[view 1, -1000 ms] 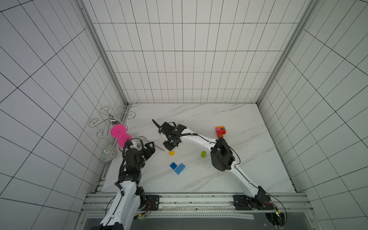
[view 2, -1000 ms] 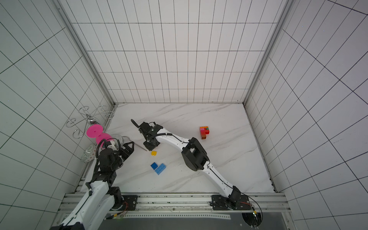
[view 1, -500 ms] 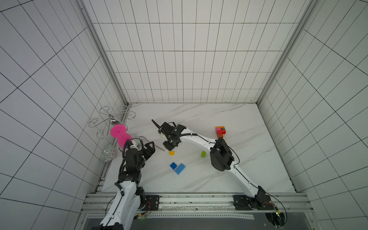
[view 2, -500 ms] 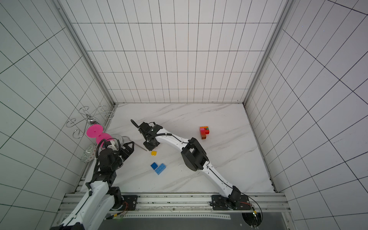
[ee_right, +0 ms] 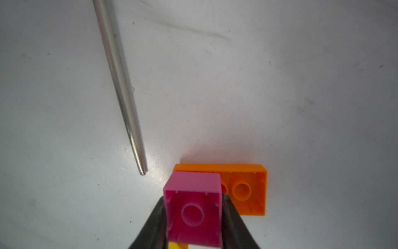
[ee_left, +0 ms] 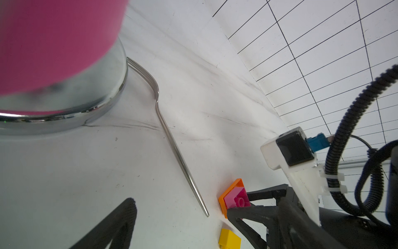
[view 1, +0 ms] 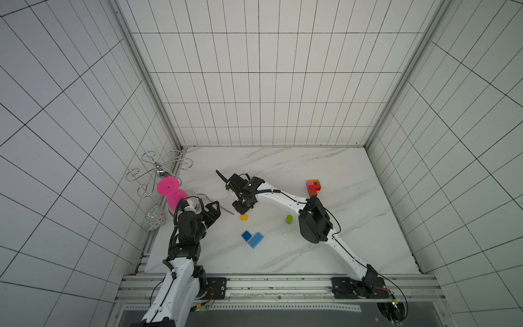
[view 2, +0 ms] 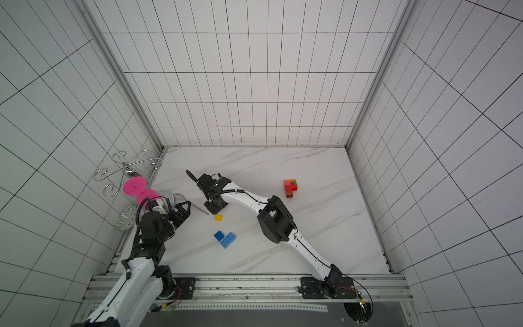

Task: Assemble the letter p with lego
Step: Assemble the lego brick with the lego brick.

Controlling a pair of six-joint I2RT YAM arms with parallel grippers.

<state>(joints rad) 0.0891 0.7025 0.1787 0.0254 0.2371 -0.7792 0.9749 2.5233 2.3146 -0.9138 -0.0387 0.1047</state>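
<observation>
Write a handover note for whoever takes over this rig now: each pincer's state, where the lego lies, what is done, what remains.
Left pincer: open, empty, by the fork.
Right pincer: shut on a pink brick, over one end of an orange brick.
Loose: yellow brick, green brick, blue brick, light blue brick.
Done: a small multicoloured stack stands far right.
Left: the P seems unfinished; add the loose bricks.
</observation>
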